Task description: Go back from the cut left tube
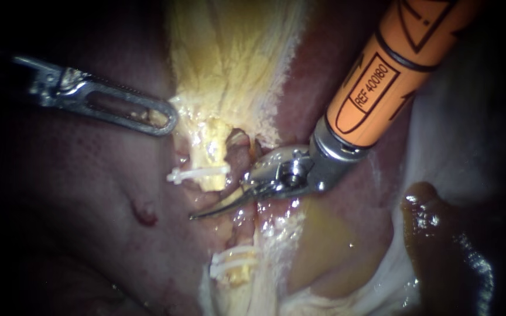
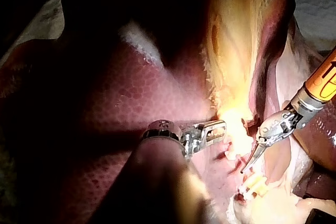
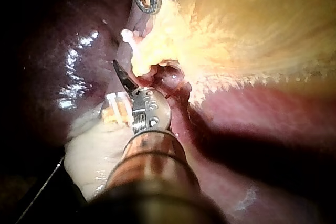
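Note:
The cut left tube shows as two stumps. The upper stump [image 1: 211, 153] carries one white clip [image 1: 197, 174]; the lower stump [image 1: 238, 270] carries two white clips [image 1: 229, 258]. My right instrument [image 1: 197, 215], on an orange shaft, has thin curved blades that lie together in the gap between the stumps and hold nothing. It also shows as the right instrument [image 2: 243, 170] and the right instrument [image 3: 116, 65]. My left instrument [image 1: 168, 117] has windowed jaws, shut on the yellow edge of the gallbladder [image 1: 229, 64], above the single clip. It also shows as the left instrument [image 2: 220, 126].
Dark red liver [image 1: 60, 199] fills the left, with a small red spot [image 1: 144, 215]. Yellow-brown fluid [image 1: 323, 246] pools right of the lower stump. A dark brown glistening lump [image 1: 440, 234] lies at the far right.

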Tool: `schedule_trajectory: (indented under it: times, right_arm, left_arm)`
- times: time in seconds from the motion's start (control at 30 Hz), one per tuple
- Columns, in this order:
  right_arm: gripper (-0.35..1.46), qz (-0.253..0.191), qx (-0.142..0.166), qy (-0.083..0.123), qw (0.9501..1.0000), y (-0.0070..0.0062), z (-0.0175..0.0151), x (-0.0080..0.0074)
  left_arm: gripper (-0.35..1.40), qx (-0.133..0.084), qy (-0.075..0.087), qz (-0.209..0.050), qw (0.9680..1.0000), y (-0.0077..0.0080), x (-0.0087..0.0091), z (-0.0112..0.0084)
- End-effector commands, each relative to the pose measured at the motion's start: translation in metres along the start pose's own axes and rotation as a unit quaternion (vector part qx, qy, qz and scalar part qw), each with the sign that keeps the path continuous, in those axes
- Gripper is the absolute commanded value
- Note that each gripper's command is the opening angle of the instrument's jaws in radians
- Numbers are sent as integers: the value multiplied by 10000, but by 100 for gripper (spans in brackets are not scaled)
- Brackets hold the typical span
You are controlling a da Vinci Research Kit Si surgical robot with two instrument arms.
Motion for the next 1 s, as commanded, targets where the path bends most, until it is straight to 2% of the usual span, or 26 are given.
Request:
schedule_trajectory:
  times: [0.03, 0.17, 0.2, 0.23, 0.27, 0.3, 0.33, 0.37, 0.57, 0.77, 0.83, 0.9, 1.0]
  right_arm:
    - [-35, -4, -35, 18, 10000, 0, 0, -1]
    - [-35, -14, -27, 60, 10000, -1, 1, -2]
    - [-25, 13, -28, 59, 10000, -1, 2, -3]
    - [9, -19, -31, 56, 10000, -1, 3, -4]
    - [57, -26, -107, 108, 9999, -2, 5, -5]
    - [88, -30, -198, 169, 9997, -2, 6, -7]
    - [108, -33, -298, 217, 9993, -2, 8, -8]
    - [118, -38, -388, 257, 9989, -2, 11, -10]
    - [131, -138, -473, 307, 9983, -7, 18, -17]
    - [140, -454, -784, 438, 9949, -19, 9, -21]
    - [143, -624, -1107, 558, 9903, -28, -1, -29]
    - [143, -794, -1519, 686, 9828, -36, -13, -35]
    - [143, -1167, -1959, 679, 9713, -45, -33, -43]
  left_arm:
    - [-35, 0, 0, 0, 10000, 0, 0, 0]
    - [-35, 0, 0, 0, 10000, 0, 0, 0]
    - [-35, 0, 0, 0, 10000, 0, 0, 0]
    - [-35, 0, 1, 1, 10000, 0, 0, 0]
    - [-35, 1, 1, 1, 10000, 1, 0, 0]
    - [-35, 1, 1, 1, 10000, 1, 0, 0]
    - [-35, 1, 1, 1, 10000, 1, 0, 0]
    - [-35, 2, 2, 2, 10000, 1, 0, 0]
    - [-35, -8, -6, 3, 10000, 2, 0, 0]
    - [-35, -8, -7, 4, 10000, 3, 0, 0]
    - [-35, -7, -5, 5, 10000, 3, 0, 0]
    - [-35, -6, -4, 6, 10000, 4, 0, -1]
    - [-35, -5, -4, 7, 10000, 4, 0, 0]
